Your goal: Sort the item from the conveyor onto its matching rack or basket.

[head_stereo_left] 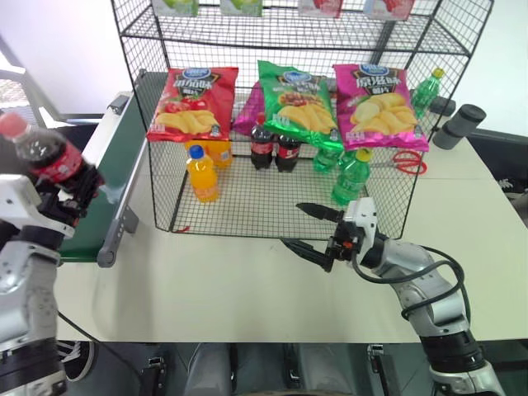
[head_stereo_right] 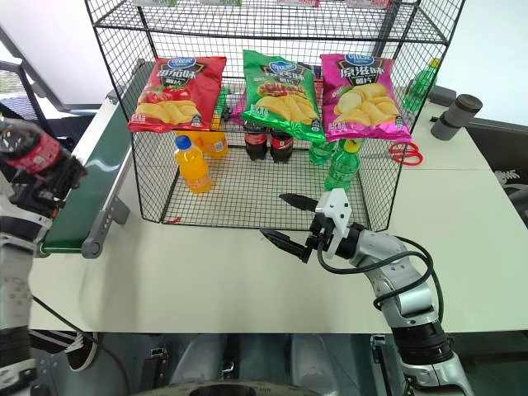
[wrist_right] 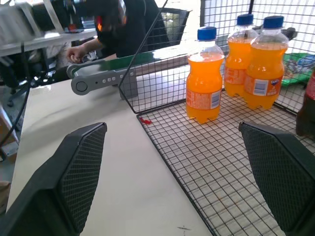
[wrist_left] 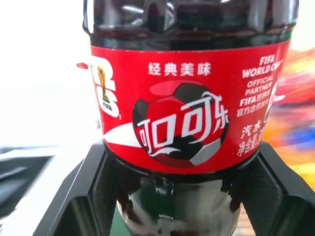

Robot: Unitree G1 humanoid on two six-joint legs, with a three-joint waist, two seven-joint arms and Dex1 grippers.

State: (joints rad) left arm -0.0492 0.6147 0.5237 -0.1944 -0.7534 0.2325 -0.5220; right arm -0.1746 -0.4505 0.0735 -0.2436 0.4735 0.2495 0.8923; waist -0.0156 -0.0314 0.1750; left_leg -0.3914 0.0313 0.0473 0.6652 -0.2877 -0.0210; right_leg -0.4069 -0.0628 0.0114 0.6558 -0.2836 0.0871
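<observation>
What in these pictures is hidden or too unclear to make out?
- Cola bottle: cap and base cut off by the left wrist view's edges.
- Top-shelf packets: cropped by the head view's upper edge.
- Two cola bottles in the basket: tops hidden behind the hanging green chip bag.

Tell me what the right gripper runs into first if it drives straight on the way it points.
Likely the foremost orange-drink bottle. The open right gripper hangs at the wire basket's front edge, aimed across its grid floor toward that bottle; depth is hard to judge.
</observation>
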